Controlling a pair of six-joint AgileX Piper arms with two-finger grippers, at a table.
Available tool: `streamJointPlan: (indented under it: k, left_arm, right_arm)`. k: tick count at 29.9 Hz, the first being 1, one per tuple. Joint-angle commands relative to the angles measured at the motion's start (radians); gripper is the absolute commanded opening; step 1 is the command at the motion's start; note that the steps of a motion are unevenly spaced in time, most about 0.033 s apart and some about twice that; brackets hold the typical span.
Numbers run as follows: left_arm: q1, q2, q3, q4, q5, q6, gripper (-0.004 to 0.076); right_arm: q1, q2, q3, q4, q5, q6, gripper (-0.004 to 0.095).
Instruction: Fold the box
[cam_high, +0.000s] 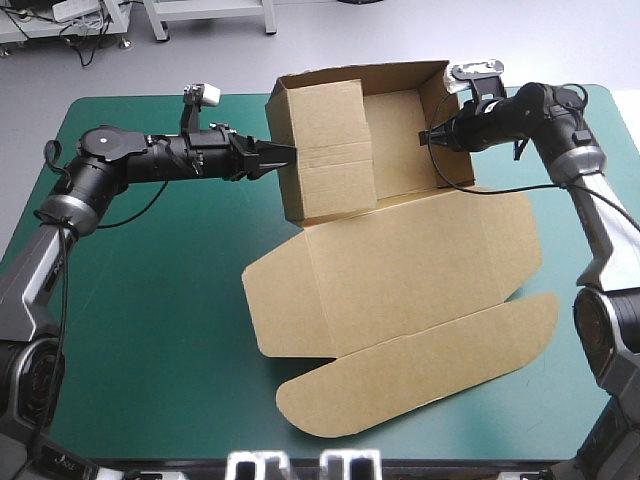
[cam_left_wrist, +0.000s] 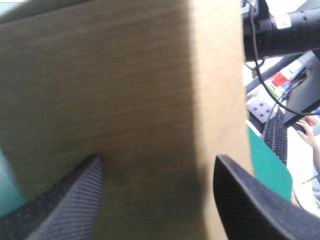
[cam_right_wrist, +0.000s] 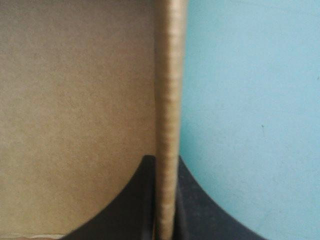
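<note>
Brown box (cam_high: 400, 270) — walls raised, lid flat, left gripper (cam_high: 288, 152) and right gripper (cam_high: 427, 137) at opposite walls

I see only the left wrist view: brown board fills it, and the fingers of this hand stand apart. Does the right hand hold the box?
Observer: Yes. The right hand is shut on the edge of the right wall of the box.
Operator: Is the lid raised?
Observer: No. The lid lies flat on the table, on the side toward the near edge.
Operator: Which wall is before my hand?
Observer: The left wall. The left hand is at its outer face.
</note>
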Motion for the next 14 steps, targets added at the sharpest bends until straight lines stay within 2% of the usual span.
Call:
streamJointPlan:
  k: [1,4,6,10,14]
  left_arm:
    - [-0.02,-0.043,-0.03,-0.123,0.064,0.019,0.0465]
    - [-0.02,-0.043,-0.03,-0.13,0.082,0.022,0.0465]
    - [-0.02,-0.043,-0.03,-0.104,0.054,0.015,0.0465]
    - [-0.034,-0.043,-0.03,-0.015,-0.07,-0.049,0.0465]
    - [-0.09,-0.043,-0.03,0.113,-0.245,-0.15,0.0465]
  right_arm:
    - [0.016,-0.059,-0.032,0.095,-0.05,0.005,-0.0017]
    - [0.016,-0.059,-0.032,0.095,-0.052,0.005,-0.0017]
    - [0.016,-0.059,-0.032,0.106,-0.052,0.005,-0.0017]
    - [0.025,-0.059,-0.032,0.112,-0.052,0.001,-0.0017]
    - [0.042,-0.059,-0.032,0.093,-0.054,0.011,-0.0016]
